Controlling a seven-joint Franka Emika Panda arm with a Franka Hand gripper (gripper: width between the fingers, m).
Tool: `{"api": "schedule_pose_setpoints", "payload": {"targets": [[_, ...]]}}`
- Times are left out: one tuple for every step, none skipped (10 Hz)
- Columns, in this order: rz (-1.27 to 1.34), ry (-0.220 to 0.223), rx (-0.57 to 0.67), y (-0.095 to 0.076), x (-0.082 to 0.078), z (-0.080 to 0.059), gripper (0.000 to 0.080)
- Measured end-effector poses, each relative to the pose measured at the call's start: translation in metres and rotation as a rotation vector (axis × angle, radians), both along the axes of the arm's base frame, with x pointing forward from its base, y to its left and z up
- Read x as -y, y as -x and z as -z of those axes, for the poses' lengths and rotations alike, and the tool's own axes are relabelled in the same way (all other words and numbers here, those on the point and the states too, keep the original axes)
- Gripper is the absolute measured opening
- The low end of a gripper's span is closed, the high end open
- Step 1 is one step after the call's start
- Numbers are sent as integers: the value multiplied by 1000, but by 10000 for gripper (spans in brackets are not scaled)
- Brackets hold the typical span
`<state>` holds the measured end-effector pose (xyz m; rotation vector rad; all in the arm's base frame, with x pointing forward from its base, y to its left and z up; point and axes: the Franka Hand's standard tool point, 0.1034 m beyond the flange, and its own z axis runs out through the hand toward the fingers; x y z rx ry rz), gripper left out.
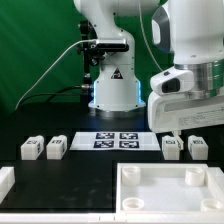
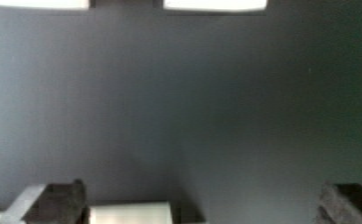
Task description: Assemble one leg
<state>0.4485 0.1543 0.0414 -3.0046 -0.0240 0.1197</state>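
Observation:
Four small white legs with tags lie on the black table in the exterior view: two at the left (image 1: pixel 30 149) (image 1: pixel 56 148) and two at the right (image 1: pixel 171 146) (image 1: pixel 197 147). My gripper (image 1: pixel 180 128) hangs just above the two right legs, touching none. In the wrist view the gripper (image 2: pixel 204 192) is open and empty, its fingers (image 2: pixel 53 202) spread wide over the dark table. A blurred white block (image 2: pixel 133 214) lies close by one finger; I cannot tell which part it is.
The marker board (image 1: pixel 117 140) lies between the leg pairs. The large white tray-like part (image 1: pixel 126 198) sits at the front right. Another white part (image 1: pixel 5 180) is at the front left edge. The robot base (image 1: pixel 112 85) stands behind.

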Motion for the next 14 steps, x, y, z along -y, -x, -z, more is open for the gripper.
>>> {"api": "schedule_pose_setpoints", "payload": {"targets": [[0, 2, -25, 4, -2, 3, 649], [-13, 6, -96, 10, -6, 5, 649], [-29, 11, -238, 15, -8, 3, 649], [-37, 8, -365, 9, -10, 0, 649], [-49, 5, -461, 8, -10, -2, 649], [-62, 5, -575, 11, -10, -2, 649], [-74, 1, -675, 12, -10, 0, 649], [-84, -2, -742, 12, -11, 2, 649], [-84, -3, -751, 11, -12, 5, 649], [-65, 10, -743, 15, -17, 7, 649], [-68, 16, -742, 23, -18, 9, 649], [-67, 20, -744, 31, -17, 13, 649], [-64, 25, -747, 41, -15, 18, 649], [-53, 37, -759, 50, -15, 23, 649]]}}
